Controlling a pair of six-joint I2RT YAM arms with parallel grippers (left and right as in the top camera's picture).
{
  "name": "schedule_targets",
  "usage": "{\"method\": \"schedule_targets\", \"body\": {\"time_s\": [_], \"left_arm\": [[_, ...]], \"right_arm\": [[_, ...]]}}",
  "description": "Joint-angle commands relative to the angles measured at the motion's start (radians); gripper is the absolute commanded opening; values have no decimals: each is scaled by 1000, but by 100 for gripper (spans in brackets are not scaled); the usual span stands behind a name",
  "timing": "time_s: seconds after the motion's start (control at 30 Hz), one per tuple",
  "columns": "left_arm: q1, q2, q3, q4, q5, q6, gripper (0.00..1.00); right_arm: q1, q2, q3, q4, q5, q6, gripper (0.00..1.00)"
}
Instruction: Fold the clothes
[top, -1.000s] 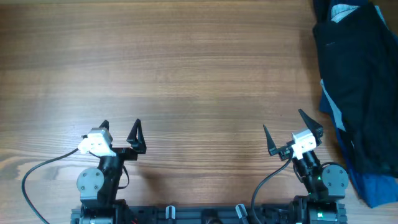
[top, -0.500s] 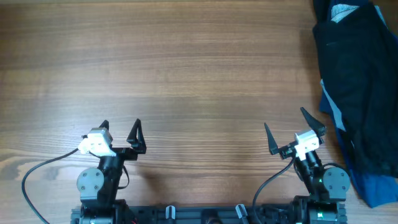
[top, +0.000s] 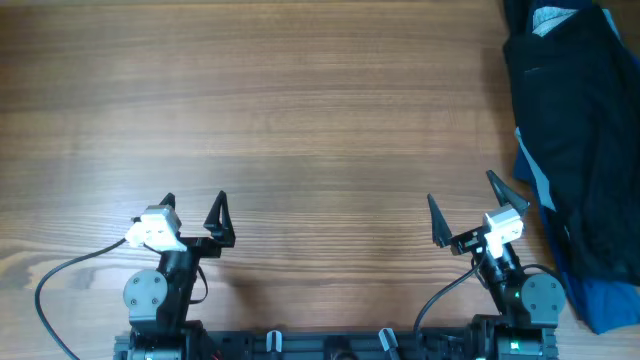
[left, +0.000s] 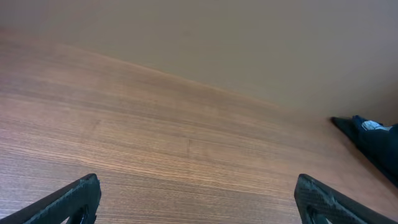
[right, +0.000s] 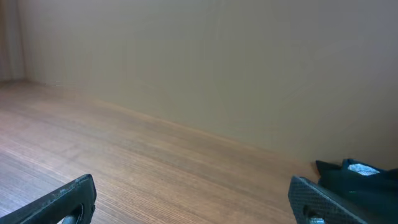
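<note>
At the near edge of the worktop (top: 320, 110), the overhead view alone shows the 2 arm bases and a black cable (top: 60, 275) looping off the left one. Just beyond them, the left jaws stand spread wide with nothing between them, the dark fingertips (top: 219, 205) apart over bare wood. The right jaws are spread about as wide, also holding and touching nothing, and are angled toward the left, with 1 of their fingertips (top: 495, 185) close to the clothes (top: 570, 130) but clear of them.

Each wrist view shows only its own 2 fingers (left: 78, 199) (right: 65, 199) at the bottom corners, with bare wood in the gap. Only these views show the plain wall (right: 199, 62) beyond the far edge.

The clothes lie in a dark navy heap with blue patches along the right edge, running from the far corner toward the near side. The wrist views catch only the heap's far tip, at their right margin (left: 376, 140) (right: 360, 177).
</note>
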Motion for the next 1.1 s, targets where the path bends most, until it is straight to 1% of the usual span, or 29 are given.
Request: {"method": "schedule_targets", "body": {"time_s": [0.0, 0.03, 0.1, 0.17, 0.23, 0.27, 0.33, 0.37, 0.47, 0.53, 0.6, 0.67, 0.73, 0.77, 0.8, 0.87, 0.9, 0.93, 1.03, 1.07], "left_arm": [[7, -11, -7, 5, -9, -3, 100], [7, -11, -7, 15, -9, -51, 100], [7, -6, 5, 13, -9, -101, 100], [7, 24, 39, 11, -10, -112, 100], [7, 106, 109, 7, -10, -111, 100], [7, 214, 179, 8, -10, -111, 100], [7, 328, 255, 7, -9, -111, 100], [7, 398, 307, 12, -9, -110, 100], [7, 633, 486, 37, -8, -108, 100], [7, 824, 628, 34, 52, -108, 100], [0, 954, 714, 28, 145, -108, 100], [-36, 1088, 794, 4, 160, -108, 100], [-92, 1239, 910, -55, 161, -84, 100], [-113, 1298, 969, -101, 156, -78, 99], [-134, 1378, 1067, -183, 157, -58, 100], [-151, 1510, 1262, -364, 184, -55, 100], [-150, 1567, 1354, -468, 247, -55, 100], [-149, 1596, 1397, -525, 287, -55, 100], [-150, 1625, 1399, -540, 280, -59, 100], [-150, 1630, 1399, -566, 283, -60, 100]], "right_arm": [[4, -6, -1, 7, 10, 41, 100], [4, -6, 0, 7, 10, 59, 100], [4, 6, 14, 8, 35, 74, 100], [4, 43, 48, 8, 45, 74, 100], [4, 133, 111, 16, 43, 75, 100], [4, 223, 169, 35, 27, 91, 100], [4, 351, 261, 36, 11, 103, 100], [4, 446, 335, 31, -12, 103, 100], [4, 673, 533, -21, -94, 103, 100], [4, 832, 679, -86, -169, 103, 100], [2, 939, 780, -166, -213, 99, 100], [-9, 1052, 893, -280, -261, 97, 100], [-34, 1157, 1030, -455, -315, 90, 100], [-44, 1201, 1099, -541, -332, 60, 100], [-52, 1254, 1193, -660, -343, 0, 100], [-53, 1316, 1341, -828, -343, -110, 100], [-53, 1323, 1373, -839, -343, -158, 100], [-54, 1320, 1373, -834, -343, -149, 100], [-53, 1324, 1373, -833, -322, -138, 99], [-53, 1335, 1373, -798, -220, -91, 100]]}}
